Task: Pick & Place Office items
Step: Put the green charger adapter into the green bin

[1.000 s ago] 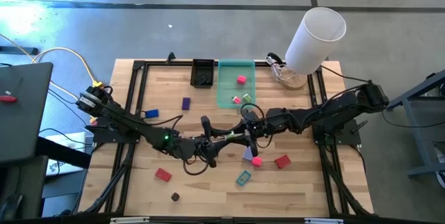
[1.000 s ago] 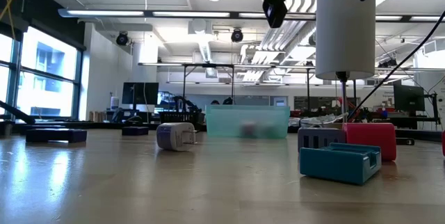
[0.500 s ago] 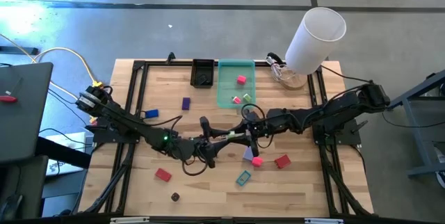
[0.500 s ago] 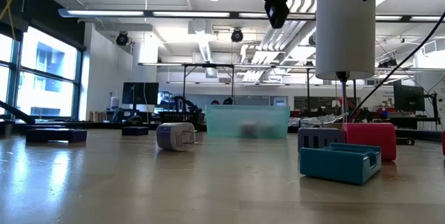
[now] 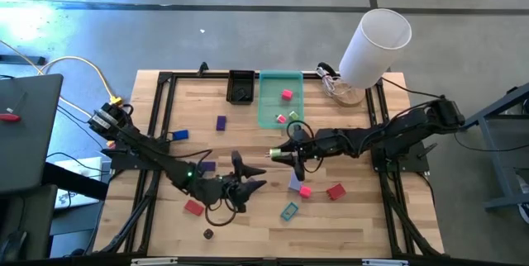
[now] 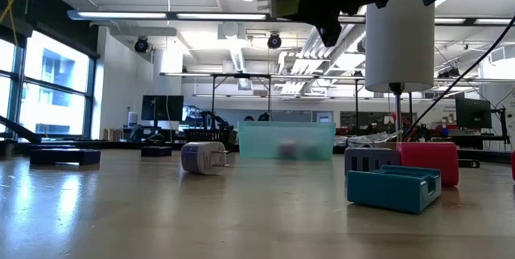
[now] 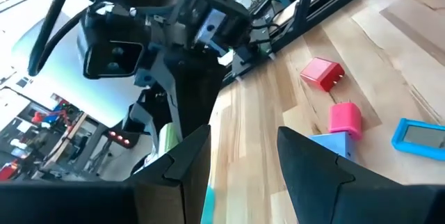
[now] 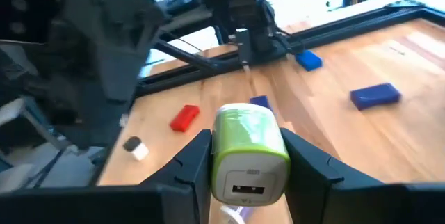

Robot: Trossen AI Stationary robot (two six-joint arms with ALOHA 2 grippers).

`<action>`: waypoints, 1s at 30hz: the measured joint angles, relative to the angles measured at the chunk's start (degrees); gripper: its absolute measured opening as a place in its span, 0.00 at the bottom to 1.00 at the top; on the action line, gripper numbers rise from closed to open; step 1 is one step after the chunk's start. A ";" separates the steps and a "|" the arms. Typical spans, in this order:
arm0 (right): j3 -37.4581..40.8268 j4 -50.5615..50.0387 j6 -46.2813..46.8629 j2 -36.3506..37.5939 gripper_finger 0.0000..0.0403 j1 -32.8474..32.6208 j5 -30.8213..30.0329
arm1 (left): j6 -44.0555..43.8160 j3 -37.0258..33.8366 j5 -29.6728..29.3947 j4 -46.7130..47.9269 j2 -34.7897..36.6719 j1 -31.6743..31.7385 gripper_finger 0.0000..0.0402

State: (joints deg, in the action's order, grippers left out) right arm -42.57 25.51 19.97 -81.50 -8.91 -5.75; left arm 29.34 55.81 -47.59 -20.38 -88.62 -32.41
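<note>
My right gripper (image 5: 275,155) is shut on a green-and-white charger plug (image 8: 249,147) above the table's middle. My left gripper (image 5: 248,175) stands open just to its left, nothing between its fingers (image 7: 243,154); the left wrist view shows the plug (image 7: 170,138) in the other gripper ahead. Small office items lie on the wood: a pink block (image 5: 305,191), a red one (image 5: 335,191), a teal clip (image 5: 288,211), a red block (image 5: 193,207), a purple block (image 5: 221,123) and a blue one (image 5: 180,135). A pink piece (image 5: 286,94) lies in the green tray (image 5: 269,117). My right gripper pinches the plug's two opposite sides (image 8: 220,149) between its two fingers. The fingers come nearly level from the table's right. The plug is lifted clear of the table, its white end with the socket turned back toward the wrist.
A small black tray (image 5: 240,87) sits left of the green tray at the far edge. A big white cylinder (image 5: 376,45) stands at the far right corner. A tiny black piece (image 5: 208,233) lies near the front edge. In the low view a white plug (image 6: 203,157) rests on the table.
My left gripper has drawn back from my right gripper and the plug, toward the table's left and near edges. The plug has stayed in my right gripper, clear of the table.
</note>
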 joint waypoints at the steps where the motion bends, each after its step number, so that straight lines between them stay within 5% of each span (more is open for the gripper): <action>1: 0.00 -1.44 -0.50 0.62 0.30 0.00 -1.27 | -0.40 0.00 0.02 0.01 -0.02 0.00 0.39; 7: -0.14 -10.05 -2.35 4.85 0.30 0.36 -13.08 | -2.55 0.07 0.04 0.38 -0.04 0.05 0.39; 14: -0.18 -16.73 -4.05 10.01 0.30 4.73 -19.68 | -5.38 0.11 0.05 0.35 -0.11 0.42 0.40; 30: -0.81 -20.79 -9.50 9.01 0.30 26.22 -17.88 | -11.35 0.17 2.73 0.70 -0.15 0.85 0.40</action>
State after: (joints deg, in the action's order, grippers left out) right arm -43.37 4.72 10.46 -72.50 17.32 -23.62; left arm 17.99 55.99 -44.86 -19.68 -88.77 -31.56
